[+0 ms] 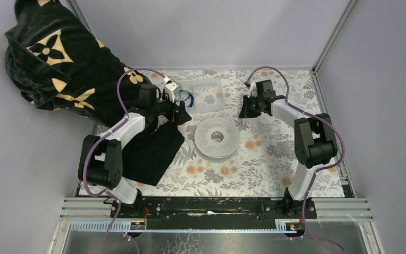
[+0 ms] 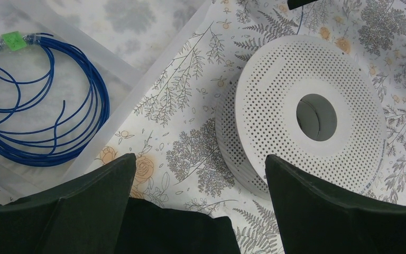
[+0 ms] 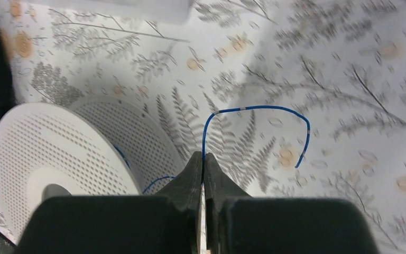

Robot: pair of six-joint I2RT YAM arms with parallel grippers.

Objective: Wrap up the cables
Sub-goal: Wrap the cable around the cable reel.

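A loose coil of blue cable (image 2: 92, 114) with a green tag (image 2: 14, 39) lies in a clear tray (image 2: 137, 79). My left gripper (image 2: 198, 174) hovers open over the tablecloth between that tray and a white perforated spool (image 2: 275, 90), holding nothing. My right gripper (image 3: 204, 157) is shut on a second thin blue cable (image 3: 264, 108), which arcs away from the fingertips and ends loose above the table. A short blue strand (image 3: 156, 183) runs from the spool (image 3: 58, 153) toward the jaws. In the top view the right gripper (image 1: 242, 112) sits just right of the spool (image 1: 217, 137).
A black cloth (image 1: 153, 153) lies under the left arm, its corner under the left gripper (image 1: 182, 112). A black patterned garment (image 1: 53, 58) is heaped at the back left. Grey walls enclose the floral tabletop (image 1: 264, 159).
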